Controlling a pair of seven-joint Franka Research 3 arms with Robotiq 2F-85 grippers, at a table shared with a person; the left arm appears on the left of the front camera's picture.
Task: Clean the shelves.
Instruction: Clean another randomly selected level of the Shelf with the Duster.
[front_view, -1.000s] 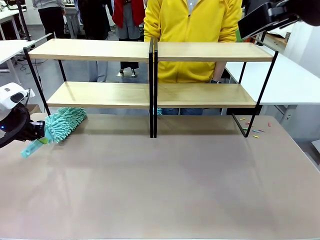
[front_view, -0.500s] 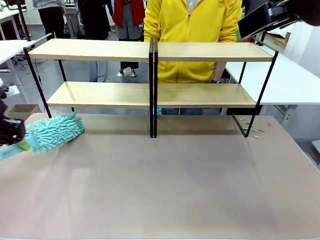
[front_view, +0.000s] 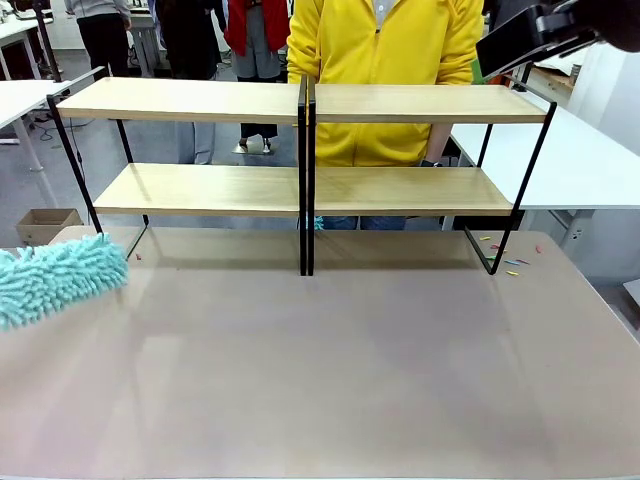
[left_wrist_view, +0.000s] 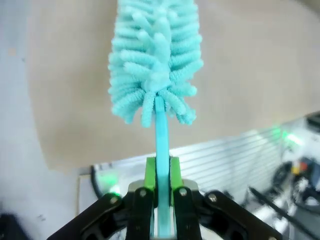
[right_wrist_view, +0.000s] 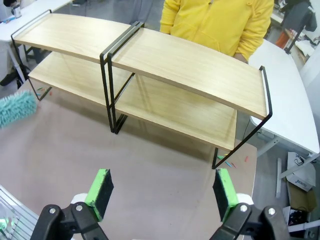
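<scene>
Unlabelled teal duster (left_wrist_view: 156, 60) beside shelves (front_view: 305, 105)

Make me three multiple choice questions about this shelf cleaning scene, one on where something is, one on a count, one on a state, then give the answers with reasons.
1. Where is the fluffy turquoise microfibre duster in the front view?
A. on the top board
B. at the table's left edge, apart from the racks
C. in the person's hand

2. How many light wooden boards do the two joined black-framed shelves have in all?
A. two
B. four
C. six

3. How do the right gripper's fingers stand?
A. spread wide, holding nothing
C. shut on a cloth
B. shut on the duster

Answers:
1 B, the duster head hangs at the left edge over the beige table.
2 B, each rack carries two tiers.
3 A, bare table shows between its green pads; the left gripper clamps the duster's handle.
</scene>
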